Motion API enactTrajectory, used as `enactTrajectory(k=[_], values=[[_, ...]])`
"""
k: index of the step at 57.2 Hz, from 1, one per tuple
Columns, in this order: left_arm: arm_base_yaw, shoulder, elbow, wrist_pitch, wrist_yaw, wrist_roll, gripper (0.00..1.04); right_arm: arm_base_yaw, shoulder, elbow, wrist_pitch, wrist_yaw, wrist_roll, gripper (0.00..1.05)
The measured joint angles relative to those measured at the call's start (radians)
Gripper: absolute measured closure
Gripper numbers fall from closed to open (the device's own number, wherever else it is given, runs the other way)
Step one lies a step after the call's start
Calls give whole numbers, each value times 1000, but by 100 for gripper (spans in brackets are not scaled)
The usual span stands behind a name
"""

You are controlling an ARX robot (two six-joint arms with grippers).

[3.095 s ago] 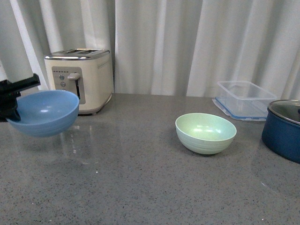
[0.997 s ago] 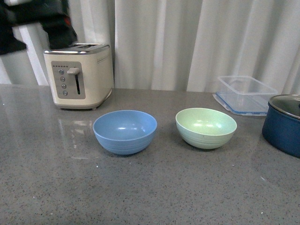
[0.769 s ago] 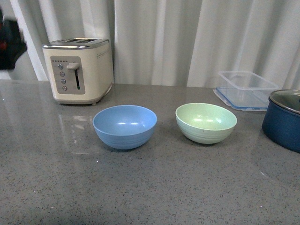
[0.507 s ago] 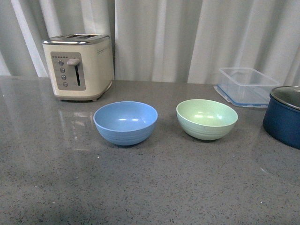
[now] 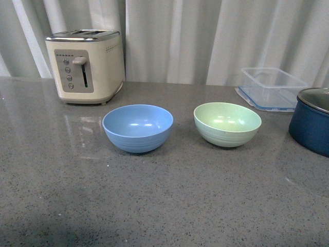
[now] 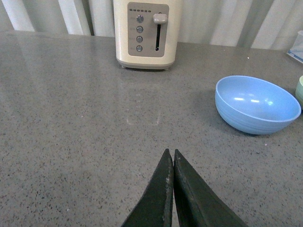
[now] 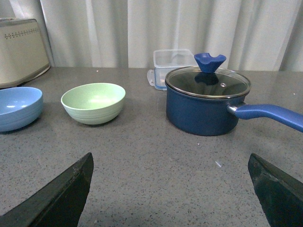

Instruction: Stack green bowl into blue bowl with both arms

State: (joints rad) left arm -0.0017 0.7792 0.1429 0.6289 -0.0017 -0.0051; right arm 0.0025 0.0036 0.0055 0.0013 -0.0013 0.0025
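**Green bowl** (image 5: 227, 123): upright and empty on the grey speckled bench (image 5: 164, 206), right of centre in the front view.

**Blue bowl** (image 5: 138, 127): upright and empty, left of centre. It stands beside the green bowl with a clear gap between them; the two are not stacked.

**Toaster** (image 5: 85, 66): cream, upper left of the frame, behind the blue bowl. Its face carries a lever and four round buttons; the row of marks above them is too small to read.

**Clear container** (image 5: 272, 88): upper right, behind the green bowl.

**Pot** (image 5: 311, 126): dark blue with a glass lid, cut off by the right edge.

**Curtain** (image 5: 205, 36): pale, across the back.

**Left gripper** (image 6: 171, 153): fingers pressed together with nothing between them, over bare bench, well apart from the blue bowl.

**Right gripper** (image 7: 170, 158): fingers spread wide, released and holding nothing; the green bowl and the pot lie beyond it.
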Motion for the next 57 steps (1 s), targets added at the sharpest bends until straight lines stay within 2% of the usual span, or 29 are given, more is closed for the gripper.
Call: enactTrajectory(k=[27, 33, 57], values=[[0, -266, -100, -166, -1, 0, 101, 0, 0, 0, 0, 0, 0, 10], [0, -301, -122, -154, 0, 0, 101, 0, 0, 0, 0, 0, 0, 10], [0, -503, -122, -346, 1, 0, 101, 0, 0, 0, 0, 0, 0, 10]])
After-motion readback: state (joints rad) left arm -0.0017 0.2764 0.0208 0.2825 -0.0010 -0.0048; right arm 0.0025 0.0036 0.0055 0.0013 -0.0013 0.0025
